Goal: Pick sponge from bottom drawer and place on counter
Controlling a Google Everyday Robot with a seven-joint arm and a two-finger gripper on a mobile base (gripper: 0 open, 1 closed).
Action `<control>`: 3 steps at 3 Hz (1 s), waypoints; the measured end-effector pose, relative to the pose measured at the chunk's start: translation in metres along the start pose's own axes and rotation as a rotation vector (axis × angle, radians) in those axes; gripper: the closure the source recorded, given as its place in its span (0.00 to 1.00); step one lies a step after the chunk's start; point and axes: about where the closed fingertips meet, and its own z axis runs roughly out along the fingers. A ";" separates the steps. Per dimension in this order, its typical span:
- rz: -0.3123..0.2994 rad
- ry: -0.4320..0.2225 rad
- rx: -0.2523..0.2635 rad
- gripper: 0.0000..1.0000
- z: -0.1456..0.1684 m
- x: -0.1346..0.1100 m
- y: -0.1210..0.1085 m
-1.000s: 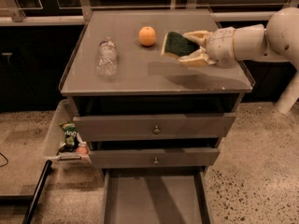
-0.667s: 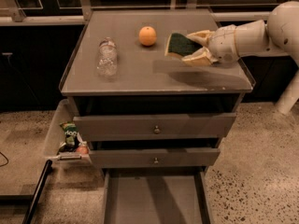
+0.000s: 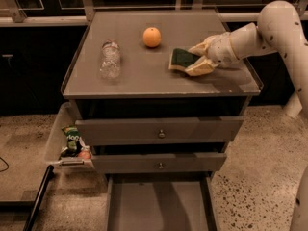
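A robot's pale arm reaches in from the right edge of the table, its end effector clasped on the sponge near the table's right side, about midway between the front and back edges. The 2 fingers pinch the sponge's right end; the dark green face tilts up and toward the camera, and the pale yellow layer shows along its lower left edge, down at the tabletop, though contact there cannot be confirmed. An orange sits just beyond the sponge toward the back edge, apart from it. A clear plastic bottle lies on its side near the left edge, well apart from both. Below the tabletop, 2 knobbed drawers stand slightly ajar, and the bottom drawer is pulled out toward the camera over the speckled floor. A green snack packet stands in a clear bin at the cabinet's left side.
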 end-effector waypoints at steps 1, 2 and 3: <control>0.001 0.003 -0.006 0.81 0.001 0.000 0.000; 0.001 0.003 -0.006 0.58 0.001 0.000 0.000; 0.001 0.002 -0.006 0.34 0.001 0.000 0.000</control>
